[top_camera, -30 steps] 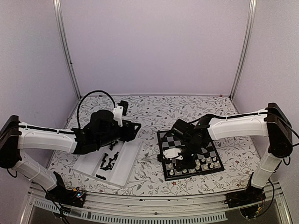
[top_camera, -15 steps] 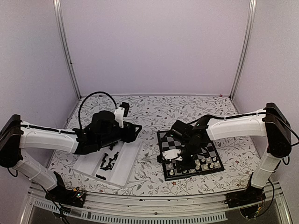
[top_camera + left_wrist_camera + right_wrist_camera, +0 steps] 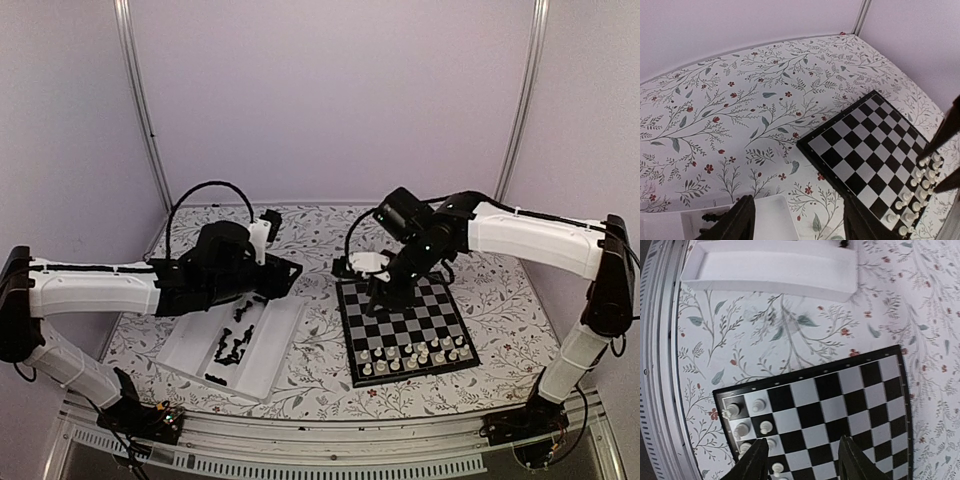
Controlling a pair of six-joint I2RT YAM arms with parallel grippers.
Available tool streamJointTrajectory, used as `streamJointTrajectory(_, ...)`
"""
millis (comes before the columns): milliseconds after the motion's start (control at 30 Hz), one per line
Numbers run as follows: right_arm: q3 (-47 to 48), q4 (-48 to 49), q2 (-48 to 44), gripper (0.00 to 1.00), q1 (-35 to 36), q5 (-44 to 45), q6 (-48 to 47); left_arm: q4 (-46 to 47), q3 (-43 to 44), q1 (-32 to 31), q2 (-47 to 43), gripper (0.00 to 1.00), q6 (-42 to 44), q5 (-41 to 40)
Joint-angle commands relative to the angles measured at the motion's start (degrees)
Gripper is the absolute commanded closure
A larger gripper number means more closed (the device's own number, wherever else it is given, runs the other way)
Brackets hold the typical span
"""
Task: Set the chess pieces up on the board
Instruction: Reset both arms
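The board (image 3: 400, 315) lies right of centre on the floral cloth. White chess pieces (image 3: 420, 355) stand in its two near rows. Black chess pieces (image 3: 230, 348) lie loose in the tray (image 3: 275, 345) on the left. My right gripper (image 3: 383, 290) hangs open above the board's far-left part, with nothing between its fingers. In the right wrist view the gripper (image 3: 805, 465) looks down on the board (image 3: 840, 410) and white pieces (image 3: 759, 405). My left gripper (image 3: 288, 273) is open and empty over the tray's far end. In the left wrist view this gripper (image 3: 800, 225) faces the board (image 3: 860, 145).
The tray's corner (image 3: 770, 220) shows between the left fingers. The tray (image 3: 770, 265) also lies at the top of the right wrist view. A metal rail (image 3: 330, 455) runs along the table's near edge. Walls and two slanted posts (image 3: 140, 100) close the back.
My right gripper has opened, risen off the near rows and moved toward the board's far-left side, holding nothing. The left arm has barely shifted.
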Motion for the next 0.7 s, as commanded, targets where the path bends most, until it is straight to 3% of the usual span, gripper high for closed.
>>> streamJointTrajectory(0,5.3,0.33,-4.62,0.47,-7.28,-1.35,0.2,-12.42,4.27,1.46,-3.48,0.35,4.66,-1.75)
streamJointTrajectory(67,4.94,4.7,-6.7,0.34,-11.55,1.69,2.45,-15.51,5.78,2.05,-4.34,0.31,5.41,-3.04)
streamJointTrajectory(167,3.34,11.14,-10.47,0.22,-20.31,2.25,8.3,-18.66,7.44,3.03,-5.2,0.29,6.87,-5.71)
streamJointTrajectory(233,0.79,17.38,-12.82,0.02,-26.24,2.68,12.26,-20.46,8.75,3.56,-5.4,0.26,7.38,-8.08)
streamJointTrajectory(333,-3.45,24.65,-16.73,0.01,-35.47,0.52,19.87,-22.44,11.05,4.24,-5.77,0.25,7.35,-9.97)
streamJointTrajectory(433,-8.13,31.75,-19.22,0.01,-46.38,-7.9,29.36,-23.14,12.88,4.27,-6.73,0.25,6.22,-11.02)
streamJointTrajectory(533,-10.38,34.7,-20.17,0.01,-46.9,-2.34,32.99,-21.75,13.49,4.27,-7.61,0.25,5.85,-11.5)
streamJointTrajectory(667,-13.99,37.3,-21.79,0.01,-46.94,-4.65,31.36,-20.81,14.17,4.35,-7.78,0.25,6.02,-11.6)
